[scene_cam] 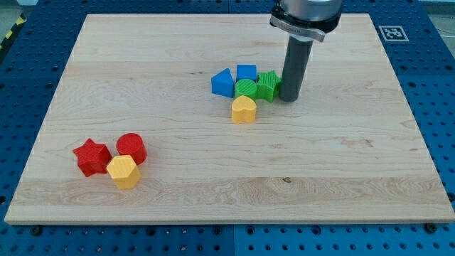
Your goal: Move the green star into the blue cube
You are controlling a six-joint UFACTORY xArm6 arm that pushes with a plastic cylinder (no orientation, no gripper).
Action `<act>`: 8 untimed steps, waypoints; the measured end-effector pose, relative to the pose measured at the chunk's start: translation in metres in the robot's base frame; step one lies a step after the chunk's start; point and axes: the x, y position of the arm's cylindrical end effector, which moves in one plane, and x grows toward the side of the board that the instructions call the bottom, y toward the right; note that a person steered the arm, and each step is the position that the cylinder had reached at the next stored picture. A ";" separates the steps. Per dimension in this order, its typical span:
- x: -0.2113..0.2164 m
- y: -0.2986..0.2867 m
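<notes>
The green star (268, 84) sits near the board's top middle, touching the right side of the blue cube (247, 72). A green round block (246, 89) lies just below the cube, against the star's left. My tip (289, 98) stands right beside the star's right side, touching or nearly touching it.
A blue triangular block (223, 82) is left of the cube and a yellow heart-like block (244, 109) lies below the green round block. At the lower left are a red star (92, 157), a red cylinder (131, 148) and a yellow hexagon (124, 171). The wooden board (355, 178) lies on a blue perforated table.
</notes>
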 end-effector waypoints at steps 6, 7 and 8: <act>-0.005 0.006; 0.014 0.008; 0.016 0.006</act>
